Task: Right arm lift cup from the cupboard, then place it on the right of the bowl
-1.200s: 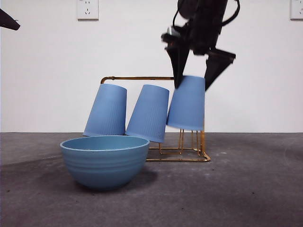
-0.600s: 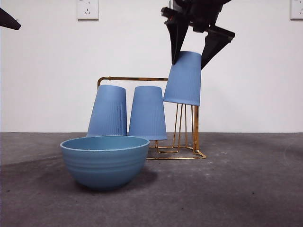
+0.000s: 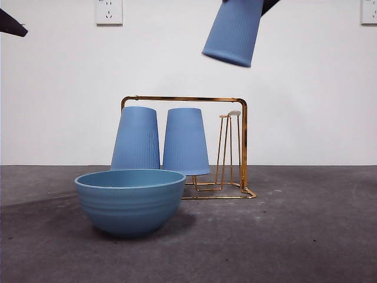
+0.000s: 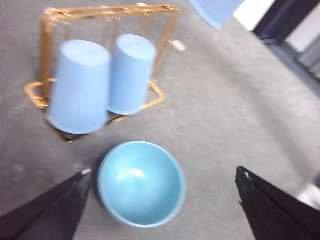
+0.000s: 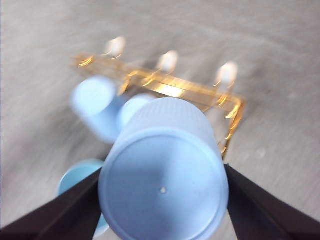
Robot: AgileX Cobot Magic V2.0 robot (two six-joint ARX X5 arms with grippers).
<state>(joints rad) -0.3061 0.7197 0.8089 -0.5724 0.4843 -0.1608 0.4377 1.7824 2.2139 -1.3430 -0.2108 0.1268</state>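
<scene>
My right gripper [image 5: 162,200] is shut on a light blue ribbed cup [image 3: 233,30], held upside down and tilted high above the gold wire cupboard [image 3: 184,98]. The cup fills the right wrist view [image 5: 165,175] between the two fingers. Only a dark bit of that gripper shows at the front view's top edge. Two more cups [image 3: 136,139] [image 3: 185,141] stand upside down on the cupboard. Its right prong [image 3: 234,114] is bare. The teal bowl [image 3: 130,201] sits in front of the cupboard, to the left. My left gripper [image 4: 160,210] is open, high above the bowl [image 4: 141,183].
The grey table [image 3: 306,236] stretches to the right of the bowl and in front of the cupboard. A white wall with sockets [image 3: 109,12] stands behind. The waiting left arm shows as a black tip [image 3: 10,25] at the top left corner.
My right gripper has lifted the cup straight up off the right prong, from rack height to near the top edge. The other two cups have settled upright on the rack.
</scene>
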